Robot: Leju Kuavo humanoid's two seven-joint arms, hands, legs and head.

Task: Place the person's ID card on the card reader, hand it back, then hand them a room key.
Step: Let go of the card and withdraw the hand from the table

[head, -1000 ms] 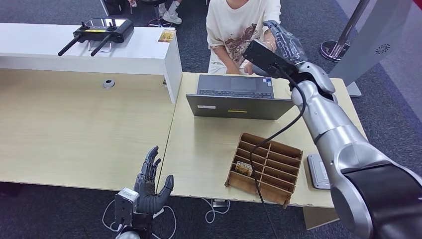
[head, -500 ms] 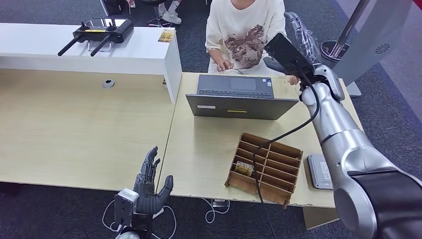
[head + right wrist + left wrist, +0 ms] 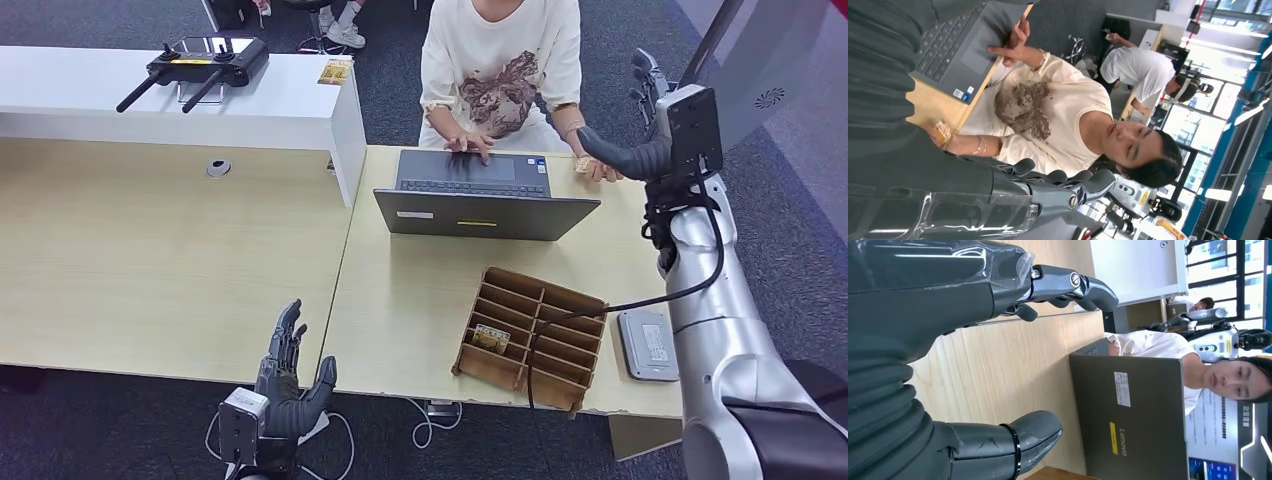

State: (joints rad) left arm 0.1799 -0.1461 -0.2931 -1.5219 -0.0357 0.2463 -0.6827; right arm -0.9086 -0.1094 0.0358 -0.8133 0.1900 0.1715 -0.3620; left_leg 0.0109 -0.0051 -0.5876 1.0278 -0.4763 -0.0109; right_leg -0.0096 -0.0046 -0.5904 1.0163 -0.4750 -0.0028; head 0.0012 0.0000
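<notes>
The right robot hand [image 3: 640,125] is raised above the far right corner of the table [image 3: 420,290], fingers spread and holding nothing, its thick grey thumb pointing toward the person's hand [image 3: 597,168]. That hand rests at the far edge of the table, just beside the thumb, and pinches a small tan card [image 3: 583,165]; whether the card touches the thumb cannot be told. The left robot hand [image 3: 290,385] hangs off the near edge of the table, fingers apart and empty.

A second ago the right robot hand was further left, in front of the person's chest; it has since swung right and the forearm has straightened upward. The person's other hand [image 3: 470,147] has moved onto the laptop [image 3: 480,200] touchpad. The left robot hand has shifted slightly.

The table is pale wood-grain laminate. Near its front right corner lie a flat grey card reader [image 3: 648,344] with rounded corners and, just beside it, a brown wooden organiser [image 3: 535,335] split into many small compartments, one holding a small card [image 3: 490,338]. The arms are smooth silver metal; the hands are dark grey with ribbed covers.
</notes>
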